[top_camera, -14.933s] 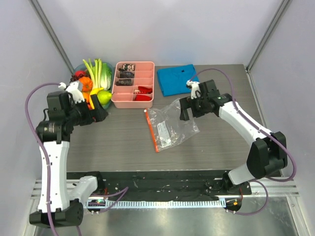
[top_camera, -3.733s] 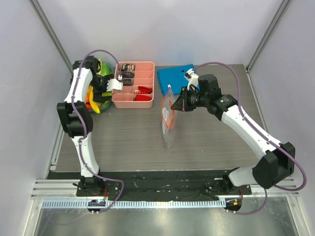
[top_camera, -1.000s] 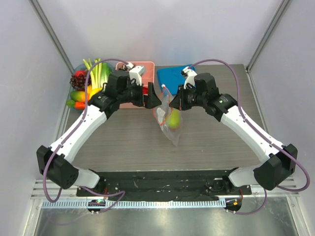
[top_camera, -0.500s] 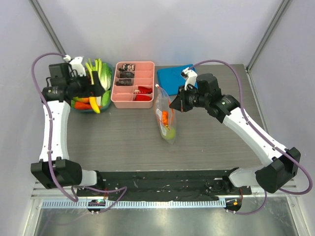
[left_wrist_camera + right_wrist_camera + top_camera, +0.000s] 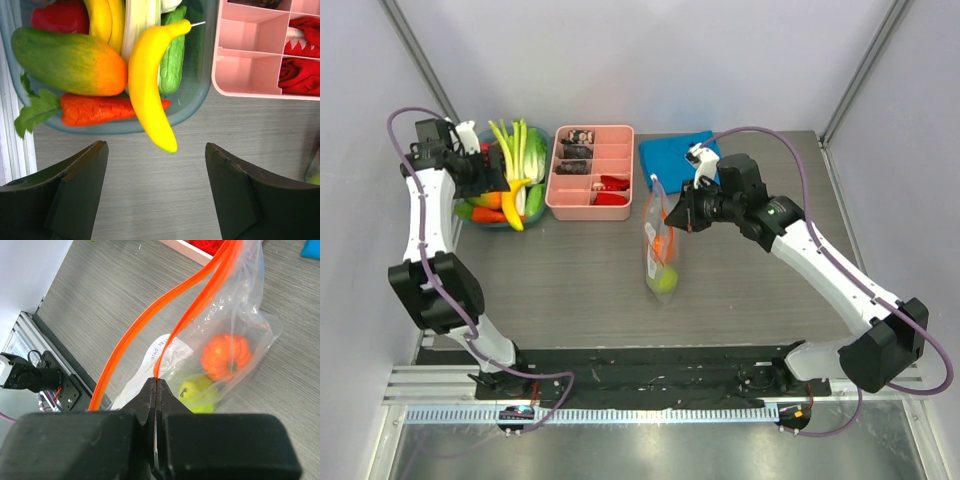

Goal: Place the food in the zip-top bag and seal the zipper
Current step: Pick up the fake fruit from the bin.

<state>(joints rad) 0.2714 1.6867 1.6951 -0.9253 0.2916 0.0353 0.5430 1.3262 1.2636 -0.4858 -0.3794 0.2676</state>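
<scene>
The right pincer [image 5: 156, 385] pinches the zip-top bag [image 5: 660, 252]; orange piece [image 5: 225, 357] and pear [image 5: 197, 395] lie inside; left pincer [image 5: 156, 167], spread, hangs over bowl [image 5: 200, 85] of food [image 5: 145, 85].

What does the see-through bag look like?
The zip-top bag is clear, crinkly plastic with an orange-red zipper along its open mouth. The right gripper pinches one zipper strip, holding it upright, bottom seemingly on the table. Inside lie a ribbed orange toy and a green pear. White printing shows on its side.
</scene>
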